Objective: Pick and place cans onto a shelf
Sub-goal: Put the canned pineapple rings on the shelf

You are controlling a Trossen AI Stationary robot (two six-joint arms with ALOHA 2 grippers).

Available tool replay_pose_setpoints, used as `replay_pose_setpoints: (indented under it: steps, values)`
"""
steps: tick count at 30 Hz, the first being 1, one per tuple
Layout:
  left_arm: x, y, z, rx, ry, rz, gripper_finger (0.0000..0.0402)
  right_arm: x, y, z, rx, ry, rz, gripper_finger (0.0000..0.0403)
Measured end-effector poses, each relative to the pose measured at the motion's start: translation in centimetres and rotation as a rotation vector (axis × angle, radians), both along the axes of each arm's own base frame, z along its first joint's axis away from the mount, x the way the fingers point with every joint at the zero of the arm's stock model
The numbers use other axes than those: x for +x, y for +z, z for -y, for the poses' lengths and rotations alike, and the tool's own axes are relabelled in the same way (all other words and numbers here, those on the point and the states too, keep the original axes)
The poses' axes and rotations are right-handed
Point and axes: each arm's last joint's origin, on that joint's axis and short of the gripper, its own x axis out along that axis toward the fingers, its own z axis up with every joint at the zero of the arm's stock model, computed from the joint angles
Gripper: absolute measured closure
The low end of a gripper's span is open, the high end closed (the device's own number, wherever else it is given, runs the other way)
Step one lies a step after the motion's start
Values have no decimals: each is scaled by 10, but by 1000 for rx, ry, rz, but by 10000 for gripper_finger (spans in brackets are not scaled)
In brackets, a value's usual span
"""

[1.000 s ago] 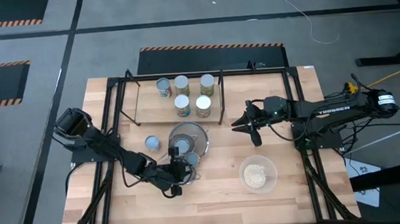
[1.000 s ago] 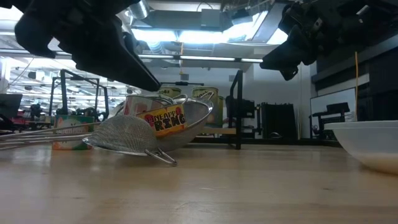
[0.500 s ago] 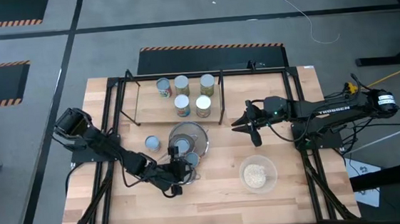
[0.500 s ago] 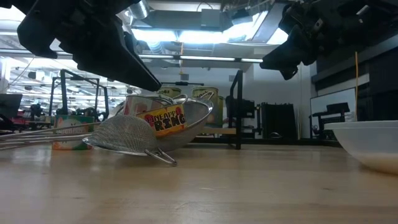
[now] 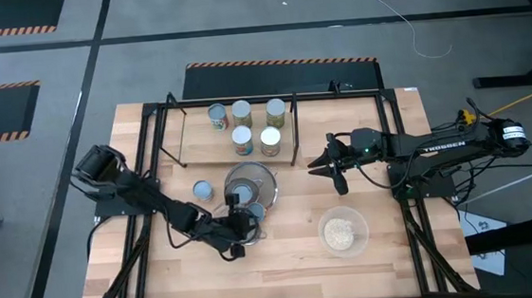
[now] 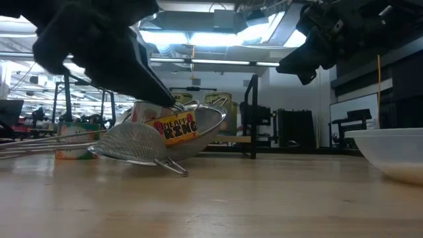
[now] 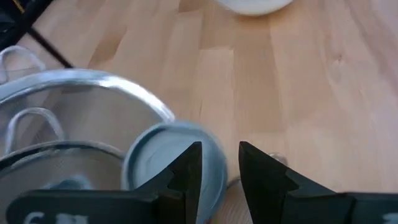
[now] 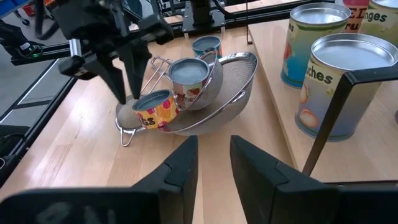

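Note:
Several cans (image 5: 241, 113) stand upright on the shelf (image 5: 208, 155), a black-rod rack at the table's far side. A short can with a yellow label (image 8: 152, 107) lies tilted against the mesh strainers (image 8: 217, 93); its light-blue top also shows in the left wrist view (image 7: 155, 163). Another can (image 8: 189, 73) sits inside a strainer. A blue-topped can (image 5: 203, 190) stands on the table. My left gripper (image 7: 219, 162) is open, pointing down just over the tilted can. My right gripper (image 8: 214, 165) is open and empty, above the table right of the shelf. My left gripper comes at the tilted can from above, one finger (image 7: 186, 171) over the edge of its light-blue top (image 7: 146, 155). I cannot tell whether that finger touches the can.
A clear glass bowl of beige stuff (image 5: 343, 230) stands near the table's front right. The strainers' wire handles (image 6: 26, 142) stretch toward the table's left. A black frame (image 5: 400, 157) runs around the table's edges.
My left gripper has gone down toward the tilted yellow-labelled can, moving a little toward the table's right. The can and strainers have stayed where they were.

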Motion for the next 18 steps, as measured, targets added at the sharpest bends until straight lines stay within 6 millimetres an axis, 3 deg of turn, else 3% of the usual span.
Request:
replay_pose_setpoints:
  steps: [4, 18]
  values:
    - [3, -8, -1, 14, 13, -9, 303, 0, 0, 0, 0, 0, 0, 305]
    - [4, -9, -1, 18, 20, -6, 303, 0, 0, 0, 0, 0, 0, 305]
